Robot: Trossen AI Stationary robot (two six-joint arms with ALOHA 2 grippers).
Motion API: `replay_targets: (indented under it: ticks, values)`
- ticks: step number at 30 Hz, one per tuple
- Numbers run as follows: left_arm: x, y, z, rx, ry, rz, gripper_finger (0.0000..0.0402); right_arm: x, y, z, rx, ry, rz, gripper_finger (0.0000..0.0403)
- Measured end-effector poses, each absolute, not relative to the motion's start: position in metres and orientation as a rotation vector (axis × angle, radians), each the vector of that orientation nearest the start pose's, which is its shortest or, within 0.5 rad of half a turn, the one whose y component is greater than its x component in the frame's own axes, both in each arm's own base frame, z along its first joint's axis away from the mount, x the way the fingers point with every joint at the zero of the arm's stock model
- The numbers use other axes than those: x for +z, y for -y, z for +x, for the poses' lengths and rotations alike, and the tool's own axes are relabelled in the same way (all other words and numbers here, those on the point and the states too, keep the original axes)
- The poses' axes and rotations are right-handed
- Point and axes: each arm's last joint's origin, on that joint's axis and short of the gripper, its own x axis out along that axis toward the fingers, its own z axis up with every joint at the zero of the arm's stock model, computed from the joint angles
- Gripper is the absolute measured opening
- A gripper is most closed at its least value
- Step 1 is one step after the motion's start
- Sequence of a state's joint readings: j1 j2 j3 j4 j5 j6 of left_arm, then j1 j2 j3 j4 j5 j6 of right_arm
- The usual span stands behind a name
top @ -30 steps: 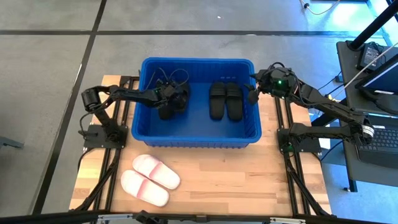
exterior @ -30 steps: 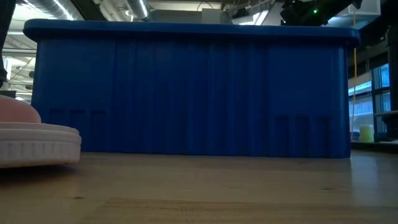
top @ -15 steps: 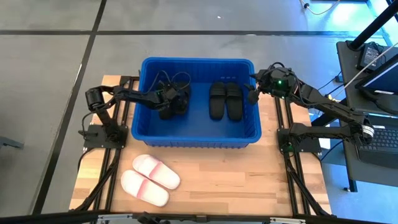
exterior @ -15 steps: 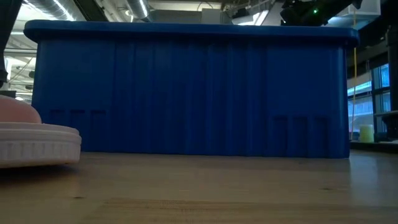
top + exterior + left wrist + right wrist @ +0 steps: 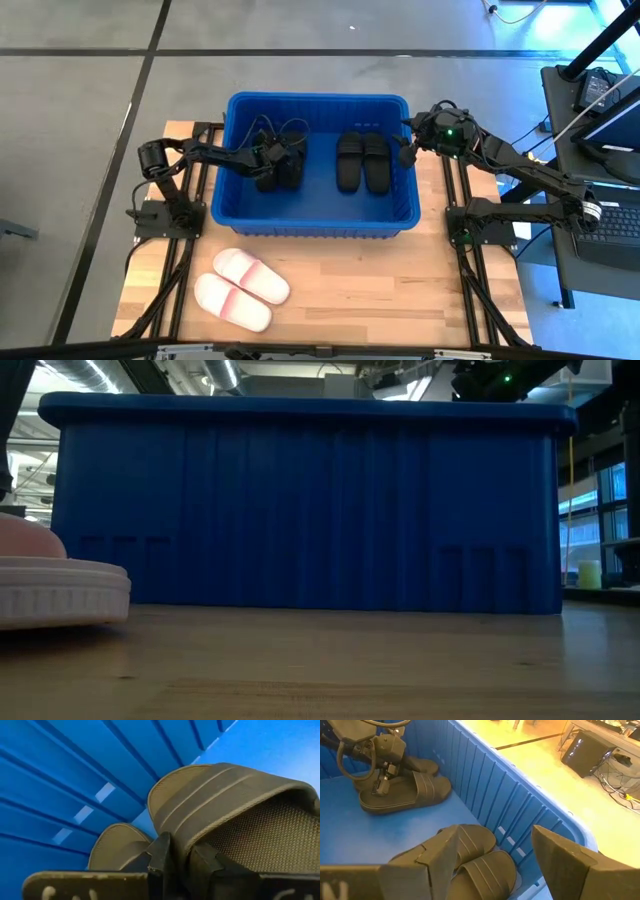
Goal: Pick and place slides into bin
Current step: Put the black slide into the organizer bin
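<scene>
High view showed the bin [image 5: 318,165] at the far middle of the surface [image 5: 400,290], with four black slides inside. One pair [image 5: 362,160] lay side by side toward the bin's right half. The other pair [image 5: 278,166] sat in the left half, under the left gripper [image 5: 272,160]. Left wrist view had its fingers [image 5: 162,855] clenched on the strap of one black slide [image 5: 235,815], a second [image 5: 112,845] just beside it (against the ribbed wall). Right gripper [image 5: 407,152] hung at the bin's right rim, fingers [image 5: 442,857] spread apart, nothing between them. Two white slides [image 5: 240,288] lay together on the surface near the front left, outside the bin.
</scene>
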State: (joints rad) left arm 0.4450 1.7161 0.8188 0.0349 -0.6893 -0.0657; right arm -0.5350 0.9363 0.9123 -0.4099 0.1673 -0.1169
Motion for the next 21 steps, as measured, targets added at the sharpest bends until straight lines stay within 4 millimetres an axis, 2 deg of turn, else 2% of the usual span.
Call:
replay_targets:
  ticks: [5, 15, 21]
  values:
    - [0.1420, -0.1528, 0.2781, 1.069, -0.872, 0.059, 0.0056, 0.3294, 0.1046, 0.1671, -0.664, -0.478, -0.029, 0.0251]
    - [0.1419, -0.1525, 0.2784, 1.077, -0.849, 0.019, 0.0146, 0.3292, 0.1046, 0.1670, -0.664, -0.481, -0.029, 0.0251]
    - [0.1401, -0.1515, 0.2763, 1.074, -0.882, 0.021, 0.0158, 0.3285, 0.1044, 0.1667, -0.663, -0.490, -0.027, 0.0251]
